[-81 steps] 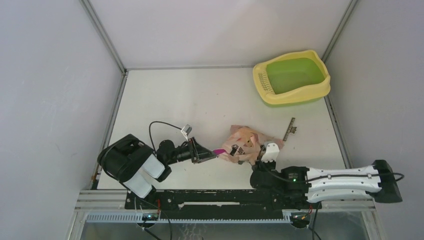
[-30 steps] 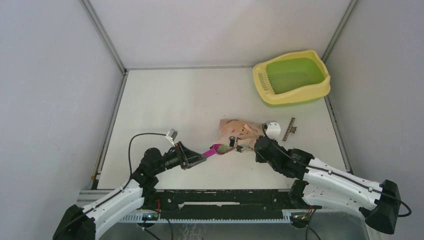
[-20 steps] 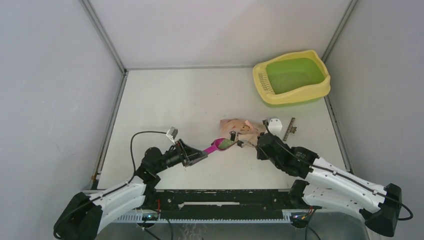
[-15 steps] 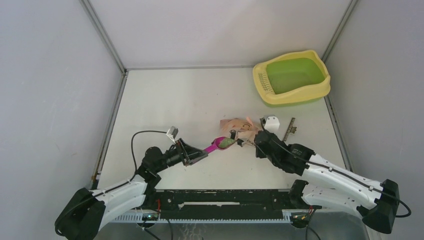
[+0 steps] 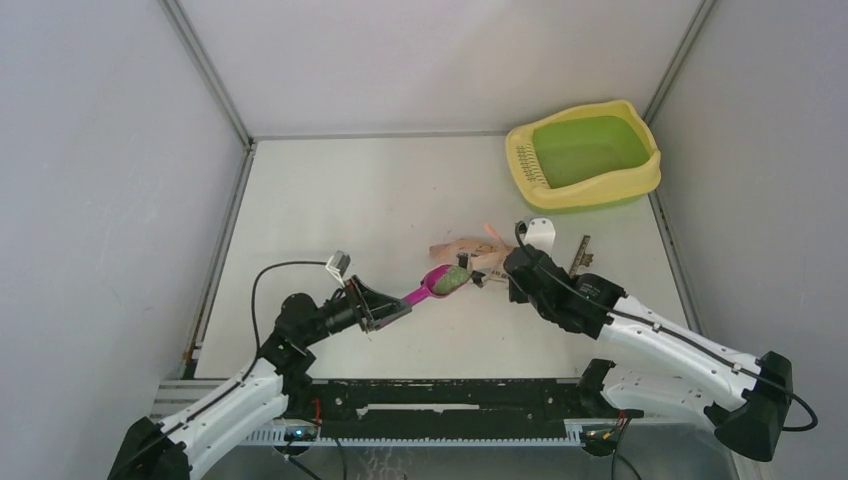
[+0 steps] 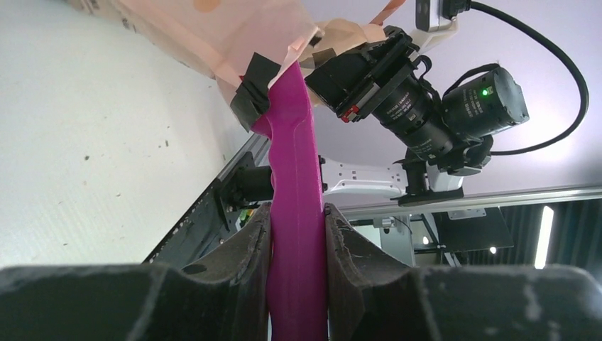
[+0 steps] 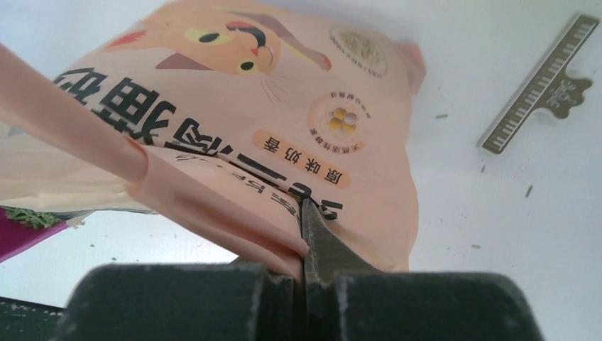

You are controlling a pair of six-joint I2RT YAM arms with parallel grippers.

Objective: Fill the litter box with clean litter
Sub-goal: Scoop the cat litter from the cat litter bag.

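- Drawing the magenta plastic scoop (image 5: 430, 287) out of the peach-pink bag (image 7: 284, 106), bowl now heaped with grainy greenish litter (image 5: 452, 279).
- Clamping its smooth handle in the left gripper (image 6: 298, 220).
- Pinching the crinkly bag's lip in the tightly closed right gripper (image 7: 302, 213).
- Leaving the rounded lime-and-yellow litter box (image 5: 590, 198) bare, far back right.

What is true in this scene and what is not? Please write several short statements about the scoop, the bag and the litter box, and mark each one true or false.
1. The left gripper holds the magenta scoop by its handle. True.
2. The scoop is empty. False: litter lies heaped in its bowl.
3. The right gripper hangs open above the bag. False: it is shut on the bag's edge.
4. The litter box stands at the far right corner of the table. True.
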